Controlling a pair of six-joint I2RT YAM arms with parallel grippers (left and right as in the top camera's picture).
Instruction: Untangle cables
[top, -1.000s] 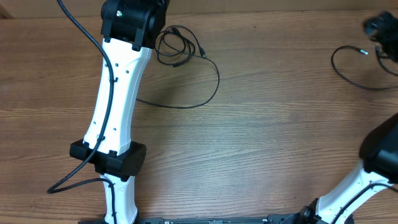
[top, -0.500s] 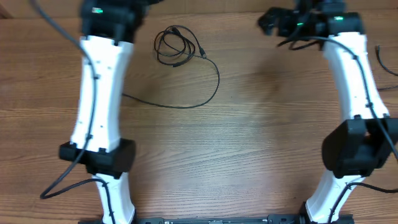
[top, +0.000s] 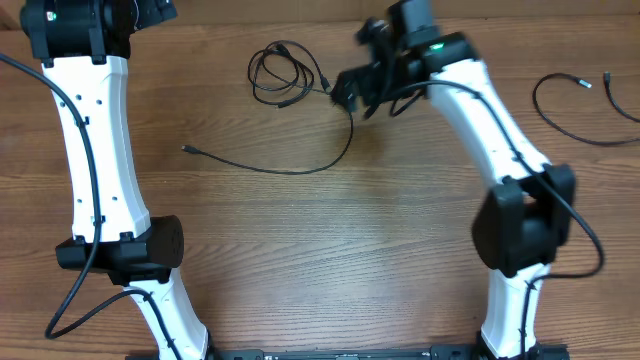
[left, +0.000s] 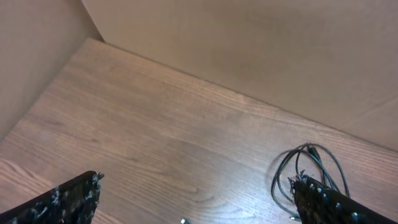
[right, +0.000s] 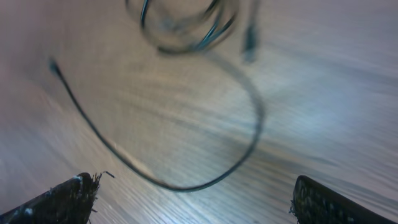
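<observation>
The coiled cables (top: 290, 70) lie far-centre on the table (top: 400, 250), another strand (top: 537, 100) well apart rightward. The right hand (right: 196, 182) hangs released over the coil's tail (top: 295, 172), likely to pull it; the left hand (left: 194, 180), also released, stands clear.

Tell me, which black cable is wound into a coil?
The middle cable, beside the right gripper; the far-right cable is just one loose arc.

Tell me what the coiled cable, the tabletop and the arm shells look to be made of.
Coiled cable: thin black cord, probably a rubber or PVC jacket, since it lies in loose, soft loops.
Tabletop: brown wood grain with a matte finish and long plank lines. It could be laminate rather than solid wood.
Arm shells: smooth, even white with rounded edges, most likely moulded plastic.
</observation>
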